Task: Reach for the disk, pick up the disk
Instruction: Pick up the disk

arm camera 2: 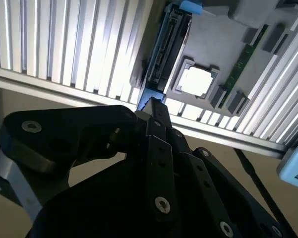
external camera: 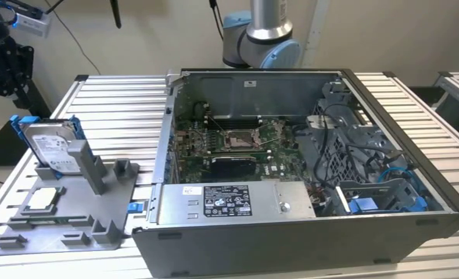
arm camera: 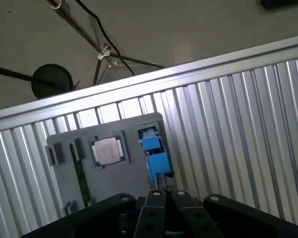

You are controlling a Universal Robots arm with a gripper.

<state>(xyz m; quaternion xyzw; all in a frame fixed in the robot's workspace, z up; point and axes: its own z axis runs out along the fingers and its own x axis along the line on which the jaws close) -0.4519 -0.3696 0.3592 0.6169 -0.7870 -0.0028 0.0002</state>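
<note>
Disk [external camera: 53, 148] upright in grey holder [external camera: 63, 221], chip [external camera: 45, 199] beside; open computer case [external camera: 307, 174] near.

The disk [external camera: 55, 150] is silver-grey with a white printed label and a bright blue frame. The holder [external camera: 74, 226] is plain grey, and the square chip [external camera: 45, 199] is silver. The counter [external camera: 113, 110] is pale silver, striped by its ribs. The claw [arm camera 2: 151, 106] is black. The computer case [external camera: 291, 250] is dark grey, and its circuit board [external camera: 237, 145] is green.
</note>
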